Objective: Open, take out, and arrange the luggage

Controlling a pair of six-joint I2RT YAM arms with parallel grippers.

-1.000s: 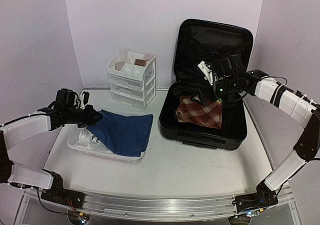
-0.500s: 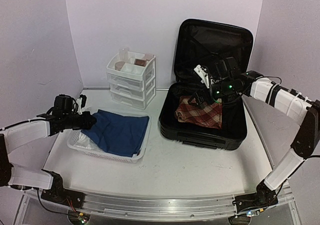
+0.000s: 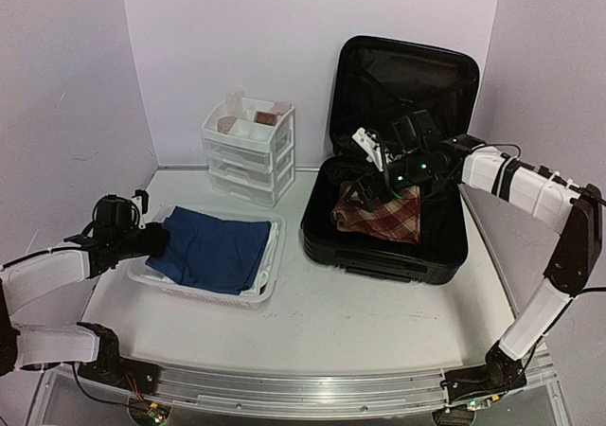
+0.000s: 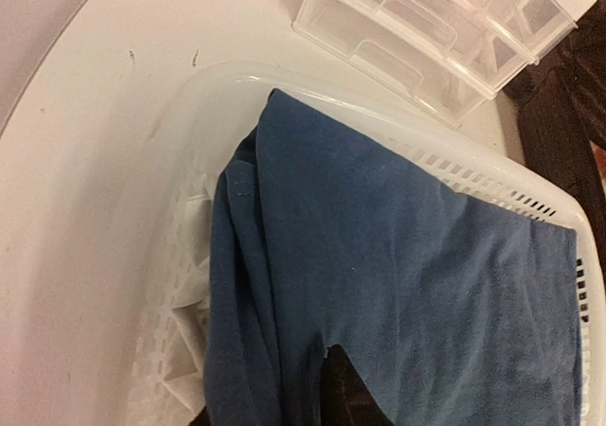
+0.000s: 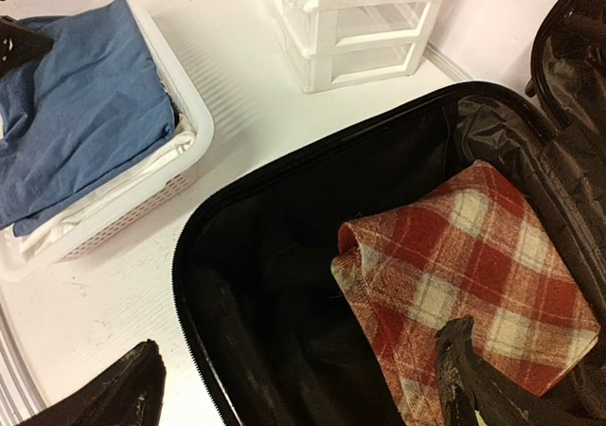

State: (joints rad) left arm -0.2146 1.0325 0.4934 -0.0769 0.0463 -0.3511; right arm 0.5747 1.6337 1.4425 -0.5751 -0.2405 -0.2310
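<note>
Inside luggage (image 3: 383, 251) plaid cloth (image 3: 383, 216), inside basket (image 3: 272, 265) blue cloth (image 3: 213, 253)

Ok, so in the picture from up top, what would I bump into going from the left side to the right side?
left gripper → blue cloth lying in the white basket → black suitcase, standing open with the red plaid cloth inside.

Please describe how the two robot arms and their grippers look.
The left arm and right arm have white links and black joints. Thin black cables run along the right arm, with green lights near its wrist. The right gripper has black fingers.
</note>
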